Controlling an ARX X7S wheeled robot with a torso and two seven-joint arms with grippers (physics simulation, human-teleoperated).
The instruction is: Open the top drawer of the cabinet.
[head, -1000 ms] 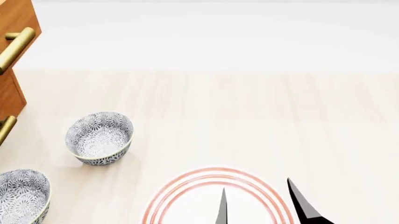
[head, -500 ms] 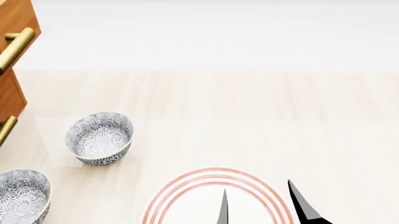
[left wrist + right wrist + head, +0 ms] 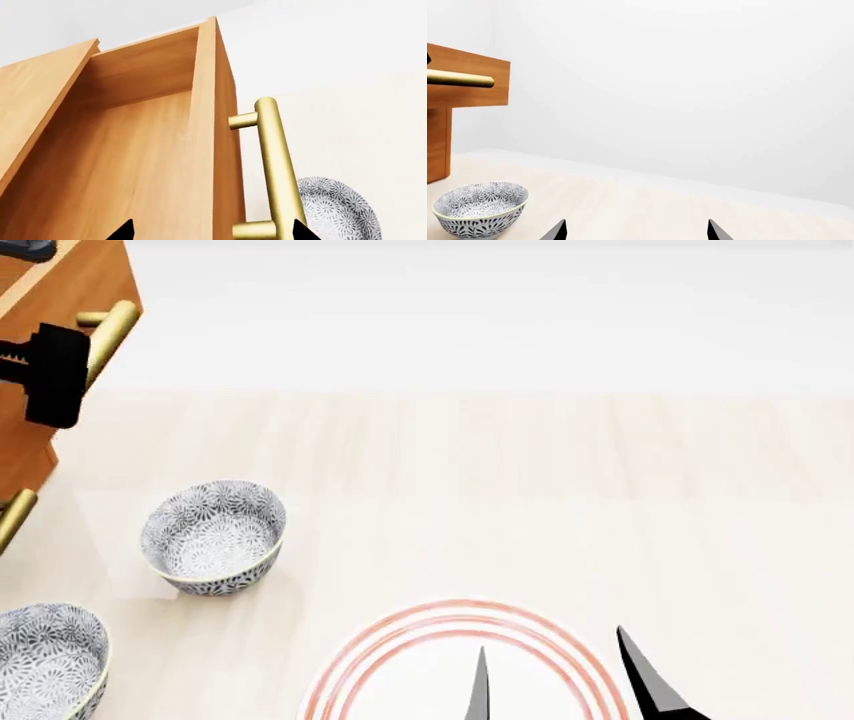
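The cabinet (image 3: 20, 455) stands at the far left of the head view. Its top drawer (image 3: 94, 285) is pulled out, and the left wrist view looks into its empty wooden inside (image 3: 120, 150). The brass bar handle (image 3: 110, 328) sits on the drawer front (image 3: 223, 150). My left gripper (image 3: 60, 375) is open, and its jaws straddle the drawer front and the handle (image 3: 273, 160). My right gripper (image 3: 561, 685) is open and empty, low over a red-ringed plate (image 3: 400, 635). Its tips show in the right wrist view (image 3: 635, 231) too.
Two patterned bowls stand on the pale wooden table, one near the cabinet (image 3: 214, 535) and one at the front left (image 3: 47, 660). The lower drawer's brass handle (image 3: 14, 515) shows at the left edge. The right wrist view shows the drawer (image 3: 467, 62) and a bowl (image 3: 480, 207).
The top drawer's front and handle have moved out to the right. My left gripper has come into the head view at the handle. The right arm has not moved.
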